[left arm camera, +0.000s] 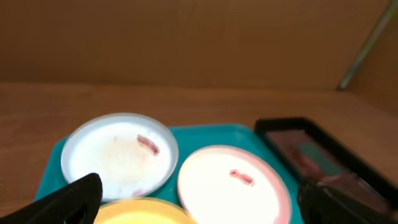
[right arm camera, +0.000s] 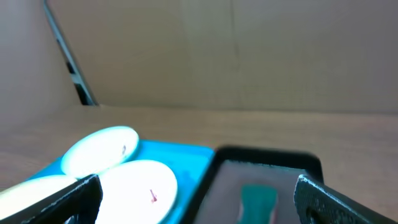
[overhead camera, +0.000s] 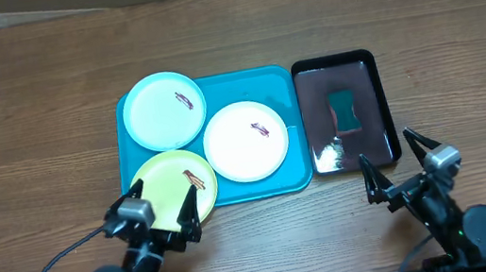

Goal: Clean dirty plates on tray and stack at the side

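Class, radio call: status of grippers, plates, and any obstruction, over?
Left gripper open, right gripper open, both empty. Mint plate, white plate, green plate smeared, all on tray. Nothing blocking; sponge in black tray.

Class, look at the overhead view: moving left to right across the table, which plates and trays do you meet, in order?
mint-cyan plate → white plate → black tray. Left out: the yellow-green plate, which lies level with the mint-cyan one, and the turquoise tray, which spans beneath the plates.

Black arms (overhead camera: 136, 270), black jaws, grey cameras (overhead camera: 137, 211), black cable (overhead camera: 58, 256)
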You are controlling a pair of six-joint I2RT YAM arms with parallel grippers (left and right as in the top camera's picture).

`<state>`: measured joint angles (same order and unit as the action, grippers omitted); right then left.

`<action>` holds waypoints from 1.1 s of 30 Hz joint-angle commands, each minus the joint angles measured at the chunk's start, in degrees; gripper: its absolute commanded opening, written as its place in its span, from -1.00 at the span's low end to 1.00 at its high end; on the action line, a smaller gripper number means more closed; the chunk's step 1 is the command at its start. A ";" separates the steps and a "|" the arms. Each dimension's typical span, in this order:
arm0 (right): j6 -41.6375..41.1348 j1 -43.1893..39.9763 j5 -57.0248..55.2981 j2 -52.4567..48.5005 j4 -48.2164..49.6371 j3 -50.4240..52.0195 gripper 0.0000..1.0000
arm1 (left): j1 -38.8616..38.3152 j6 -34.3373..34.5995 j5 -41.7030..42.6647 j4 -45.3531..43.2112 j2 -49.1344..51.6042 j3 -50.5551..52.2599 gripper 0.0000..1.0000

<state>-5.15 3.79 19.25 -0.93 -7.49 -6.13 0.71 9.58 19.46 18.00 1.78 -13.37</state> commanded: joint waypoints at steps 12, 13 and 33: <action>0.98 -0.02 0.11 -38.77 -34.58 -51.67 1.00 | -0.39 -6.64 3.10 52.96 51.98 -67.78 0.99; 1.11 -0.02 -0.04 -43.85 -40.00 -56.63 1.00 | -0.39 -6.54 3.28 57.29 56.33 -71.97 1.00; 0.46 0.00 -3.78 -93.04 -68.28 -83.89 0.48 | -6.27 2.97 -4.07 65.48 95.51 -79.62 -0.64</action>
<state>-4.54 3.79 18.02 -92.18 -76.03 -88.79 -3.49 7.57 21.47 84.29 94.13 -94.24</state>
